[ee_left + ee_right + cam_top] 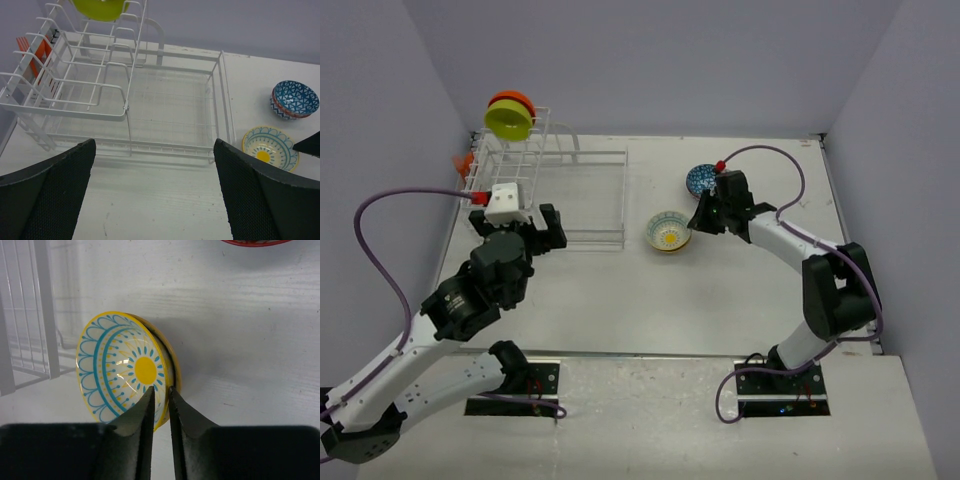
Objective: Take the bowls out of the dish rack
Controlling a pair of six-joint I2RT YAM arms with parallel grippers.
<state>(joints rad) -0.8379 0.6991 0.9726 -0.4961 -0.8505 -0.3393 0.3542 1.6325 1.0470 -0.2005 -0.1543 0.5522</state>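
White dish rack [592, 154], long axis left-right

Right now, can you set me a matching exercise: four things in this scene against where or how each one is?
Things:
1. lime-green bowl
2. blue patterned bowl
3. yellow sun-pattern bowl
4. left gripper

States:
A. open, facing the dish rack
B. rim pinched by the right gripper
C. up in the rack's taller end
D. standing free on the table

Pairs: 1-C, 2-D, 3-B, 4-A
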